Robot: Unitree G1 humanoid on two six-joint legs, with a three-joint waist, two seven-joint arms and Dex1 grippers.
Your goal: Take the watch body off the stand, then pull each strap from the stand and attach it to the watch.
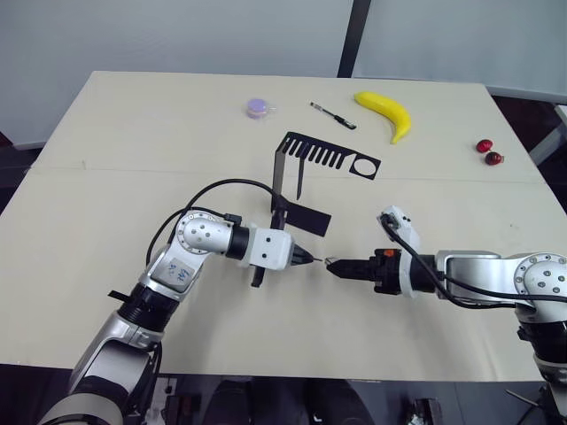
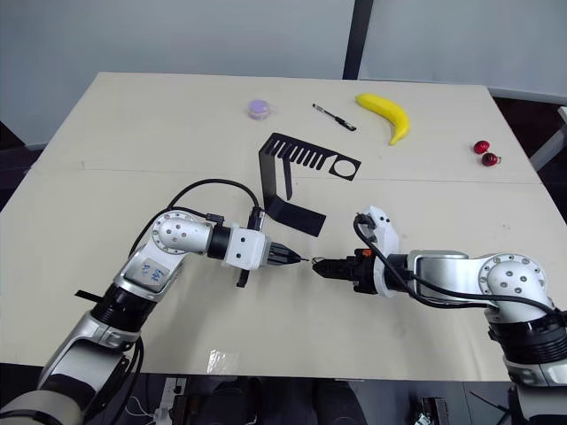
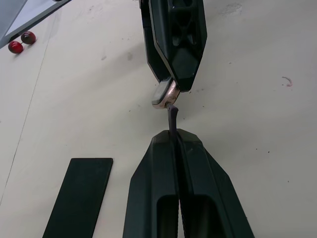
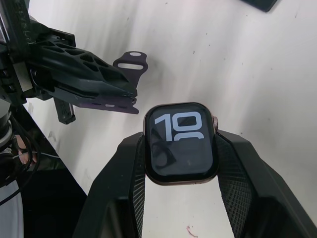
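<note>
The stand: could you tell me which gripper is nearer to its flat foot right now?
Left. The left gripper, shut on a strap, sits just in front of the stand foot. The right gripper, shut on the watch body, lies slightly farther, toward the robot's right.

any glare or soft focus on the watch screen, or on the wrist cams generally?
Right wrist view: watch body sharp, white digits readable, faint reflections on the glass. Left wrist view: its own fingers slightly soft up close; strap and table crisp.
</note>
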